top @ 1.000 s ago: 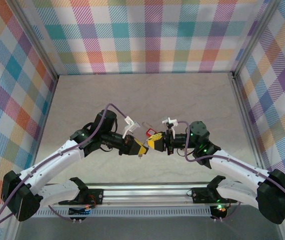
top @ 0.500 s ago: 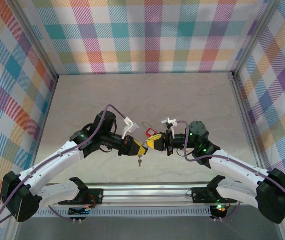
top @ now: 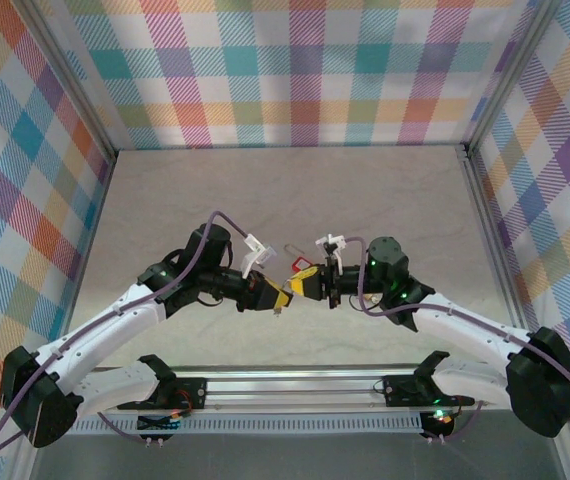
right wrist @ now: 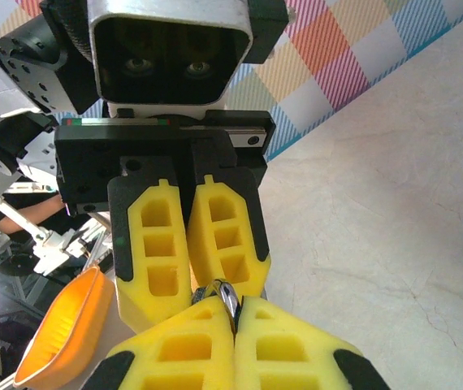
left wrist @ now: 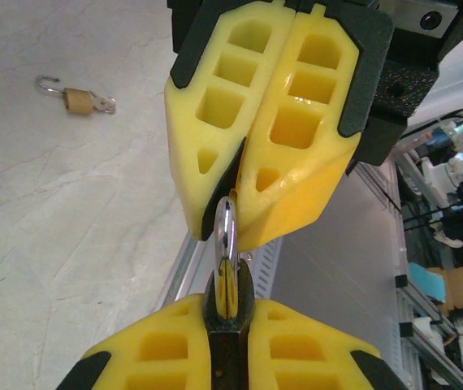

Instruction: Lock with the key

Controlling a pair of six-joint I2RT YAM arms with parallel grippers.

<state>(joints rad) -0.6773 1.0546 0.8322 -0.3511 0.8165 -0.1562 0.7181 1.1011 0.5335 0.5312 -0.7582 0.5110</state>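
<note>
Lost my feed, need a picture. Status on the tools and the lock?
Left tool shut on a dark body, right tool shut on its metal ring, tip to tip. Brass padlock lies apart on table.

A robot lab's test cell: a white left arm (top: pixel 105 335) and right arm (top: pixel 465 335) are bolted side by side to a metal rail (top: pixel 295 385) at the near edge of a pale, stone-look bench (top: pixel 295 190). Checked cloth walls (top: pixel 295 70) on a metal frame (top: pixel 77 85) fence three sides, purple cables (top: pixel 215 212) trail from the arms, and cluttered gear (left wrist: pixel 451 162) stands beyond the rail
</note>
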